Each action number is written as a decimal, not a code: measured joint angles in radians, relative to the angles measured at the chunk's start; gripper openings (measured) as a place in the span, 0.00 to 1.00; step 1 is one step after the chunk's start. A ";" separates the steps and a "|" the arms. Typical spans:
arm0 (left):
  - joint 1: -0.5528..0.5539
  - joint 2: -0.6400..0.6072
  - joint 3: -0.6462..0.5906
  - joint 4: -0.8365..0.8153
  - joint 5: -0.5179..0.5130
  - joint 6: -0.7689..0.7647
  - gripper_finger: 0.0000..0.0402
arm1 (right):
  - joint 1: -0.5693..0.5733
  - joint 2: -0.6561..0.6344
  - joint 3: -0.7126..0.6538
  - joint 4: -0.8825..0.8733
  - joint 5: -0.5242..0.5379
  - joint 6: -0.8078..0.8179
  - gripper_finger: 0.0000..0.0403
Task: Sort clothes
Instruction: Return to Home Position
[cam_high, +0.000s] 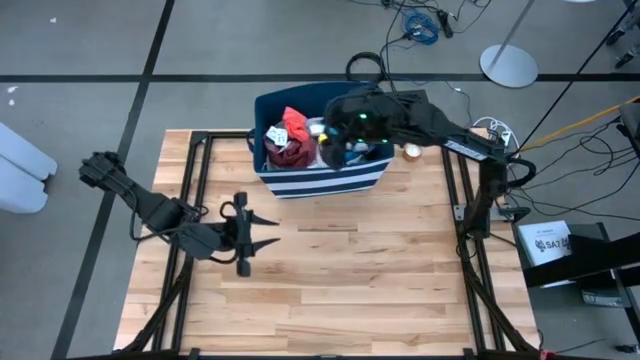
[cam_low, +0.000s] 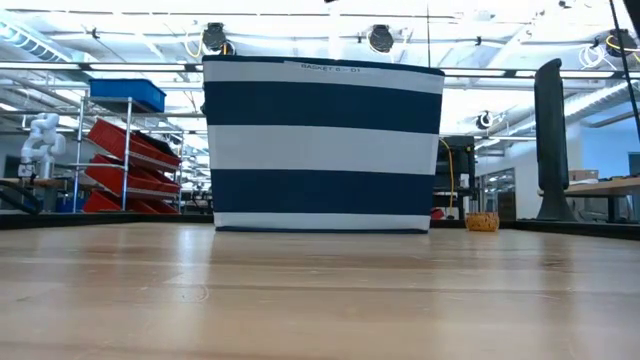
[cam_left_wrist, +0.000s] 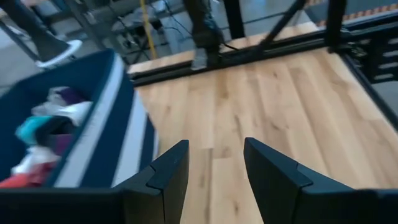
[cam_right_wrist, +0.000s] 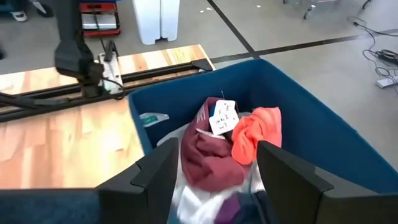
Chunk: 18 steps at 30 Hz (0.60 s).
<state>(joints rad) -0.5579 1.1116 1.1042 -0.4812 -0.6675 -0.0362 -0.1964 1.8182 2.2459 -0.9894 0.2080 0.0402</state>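
The clothes (cam_high: 293, 140) lie piled inside a navy bin with white stripes (cam_high: 320, 183) at the table's far middle. A maroon piece with a white tag (cam_right_wrist: 224, 116), a red piece and white fabric show in the right wrist view; the pile also shows in the left wrist view (cam_left_wrist: 43, 134). My right gripper (cam_right_wrist: 214, 177) is open above the bin's right half, touching nothing. My left gripper (cam_high: 272, 232) is open and empty over the bare table at the left, its fingers pointing toward the right edge.
A black frame (cam_high: 200, 180) runs along the table's left, right and far sides. A small round object (cam_high: 411, 151) sits right of the bin. Bare wood (cam_high: 380, 270) spans the near half of the table. Cables and a lamp base lie on the floor beyond.
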 joint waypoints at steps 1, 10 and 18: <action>0.000 -0.007 0.000 0.000 -0.014 0.009 0.41 | 0.005 -0.017 0.000 -0.013 0.001 0.001 0.51; 0.000 -0.112 0.000 -0.065 -0.089 0.045 0.41 | 0.048 -0.189 0.000 -0.111 0.002 0.003 0.51; 0.000 -0.220 -0.002 -0.234 -0.090 -0.042 0.41 | 0.098 -0.322 -0.007 -0.262 0.004 0.051 0.51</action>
<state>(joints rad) -0.5579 0.8914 1.1019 -0.7153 -0.7580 -0.0786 -0.0979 1.4958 2.2390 -1.2516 0.2117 0.0913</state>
